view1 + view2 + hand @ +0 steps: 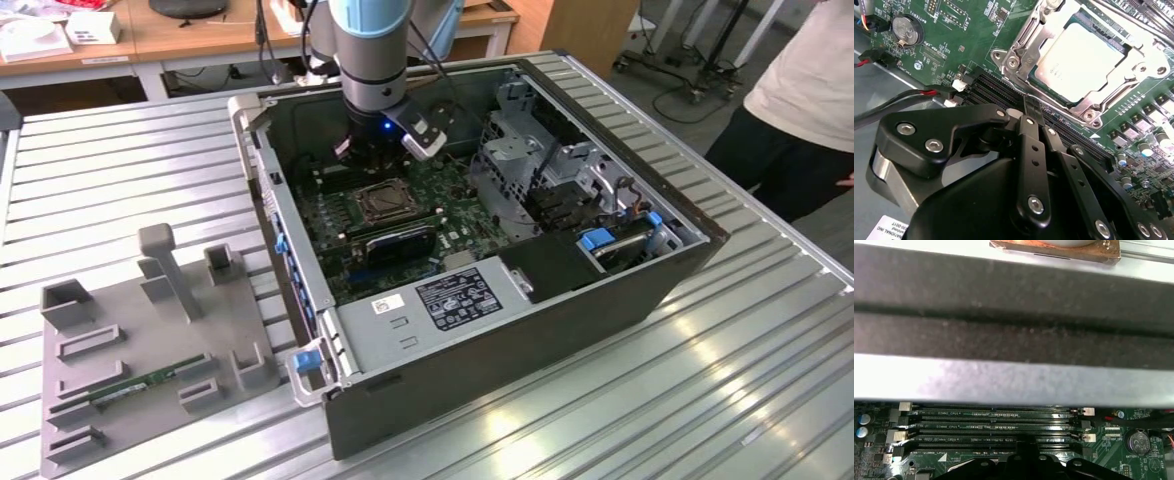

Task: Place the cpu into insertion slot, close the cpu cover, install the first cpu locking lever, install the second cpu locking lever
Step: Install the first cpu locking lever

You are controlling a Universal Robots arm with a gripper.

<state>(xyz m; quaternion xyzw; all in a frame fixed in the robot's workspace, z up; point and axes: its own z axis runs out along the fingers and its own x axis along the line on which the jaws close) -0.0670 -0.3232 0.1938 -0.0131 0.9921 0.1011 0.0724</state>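
1. While the arm reaches down into the open computer case [534,330], its pincer [358,152] hangs low over the green circuit board [954,30], just beside the socket [379,204].
2. In the second wrist view the pincer [1030,107] has its two black fingers [1029,150] drawn together at the tips. Nothing shows between them, so it holds nothing.
3. Those tips sit over the long black memory slots [994,92], near the closest edge of the socket and apart from the cpu [1079,62].
4. The cpu lies flat in the socket, its pale silver top showing through the square window of the cover [1036,45].
5. The cover is folded down, its metal frame lying over the edges of the cpu.
6. I cannot tell whether the locking levers are hooked down.
7. A coin battery [906,30] sits on the board well apart from the socket, and red and black cables [929,92] run past the pincer's body.
8. In the first wrist view the memory slots [999,427] lie in parallel rows, with the grey case wall [1014,380] beyond them.
9. In the exterior view the case lies on a ribbed metal worktop [120,170].
10. A grey tray [147,340] at the exterior view's left of the case holds a green memory stick [140,385].
11. A person [801,90] stands at the exterior view's right edge.
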